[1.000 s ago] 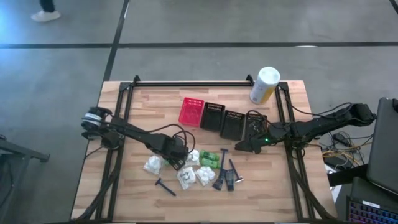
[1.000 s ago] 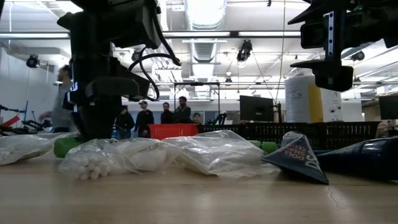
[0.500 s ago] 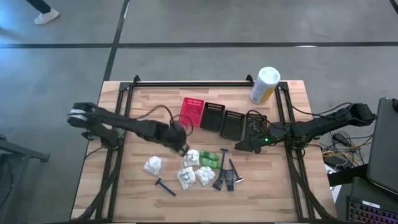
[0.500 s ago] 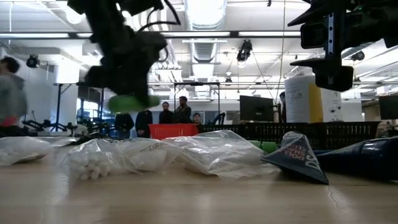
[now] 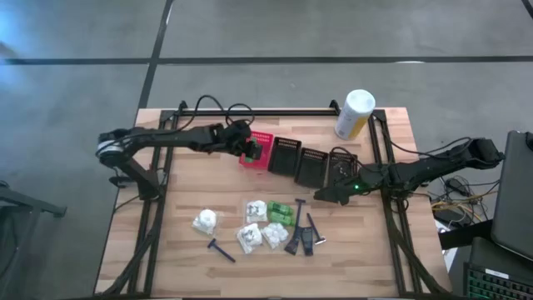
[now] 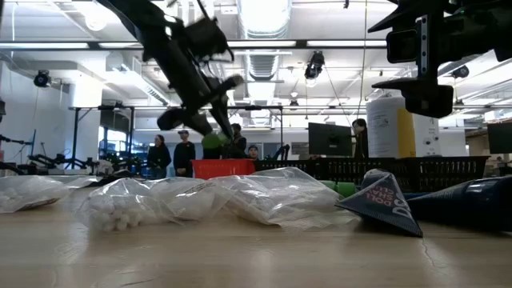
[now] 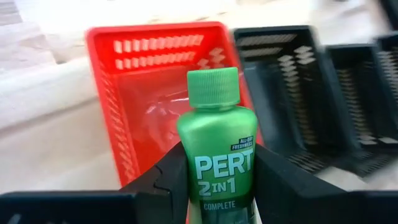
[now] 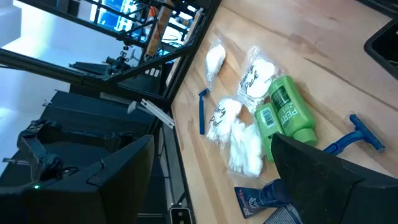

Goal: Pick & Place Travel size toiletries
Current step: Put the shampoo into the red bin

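Green bottle point(image 7: 216, 155) is clamped in the left end effector point(image 7: 214, 180) above the empty-looking red basket point(image 7: 134, 81); remaining toiletries point(image 5: 268, 223) await on the bench point(image 5: 183, 250).

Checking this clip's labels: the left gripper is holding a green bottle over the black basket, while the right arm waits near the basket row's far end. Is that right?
Not quite. The left gripper does hold the green bottle, but over the red basket, not a black one; the left wrist view shows this. The right gripper does wait by the row's far end.
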Robot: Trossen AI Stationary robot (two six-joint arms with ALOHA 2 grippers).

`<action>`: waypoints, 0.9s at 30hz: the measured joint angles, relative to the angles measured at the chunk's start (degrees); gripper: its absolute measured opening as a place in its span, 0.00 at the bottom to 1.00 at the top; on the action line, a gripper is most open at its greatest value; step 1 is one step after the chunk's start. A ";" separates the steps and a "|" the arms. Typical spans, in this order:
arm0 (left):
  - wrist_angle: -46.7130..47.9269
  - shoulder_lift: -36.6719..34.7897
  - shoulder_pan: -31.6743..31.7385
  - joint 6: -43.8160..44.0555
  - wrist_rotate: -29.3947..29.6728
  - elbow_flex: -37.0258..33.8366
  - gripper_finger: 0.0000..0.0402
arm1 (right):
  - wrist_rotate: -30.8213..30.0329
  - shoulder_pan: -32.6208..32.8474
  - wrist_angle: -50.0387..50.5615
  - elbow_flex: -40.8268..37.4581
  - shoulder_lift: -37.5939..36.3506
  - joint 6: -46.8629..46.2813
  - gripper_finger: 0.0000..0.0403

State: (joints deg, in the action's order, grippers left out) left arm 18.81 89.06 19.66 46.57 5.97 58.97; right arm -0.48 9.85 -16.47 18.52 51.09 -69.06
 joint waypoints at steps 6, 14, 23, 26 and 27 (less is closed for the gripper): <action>-0.31 6.05 2.42 -3.48 -0.89 3.74 0.35 | -1.24 0.00 -0.04 0.00 0.00 0.00 0.79; 4.43 11.33 2.36 -5.49 -0.41 8.88 0.47 | -1.24 0.00 -0.02 0.00 0.00 -0.42 0.74; 7.28 9.39 1.95 -4.79 -0.94 9.42 0.60 | -1.21 0.00 0.00 0.00 0.00 -0.42 0.73; 7.24 6.09 -0.26 -8.91 -5.61 9.62 0.61 | -1.19 0.00 0.03 0.00 0.00 -0.39 0.75; 7.66 4.77 -1.51 -10.53 -6.76 9.62 0.61 | -1.17 0.00 0.04 0.00 0.00 -0.37 0.76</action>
State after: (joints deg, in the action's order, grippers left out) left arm 26.47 93.83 18.16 36.04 -0.79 68.60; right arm -1.65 9.85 -16.44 18.52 51.09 -69.43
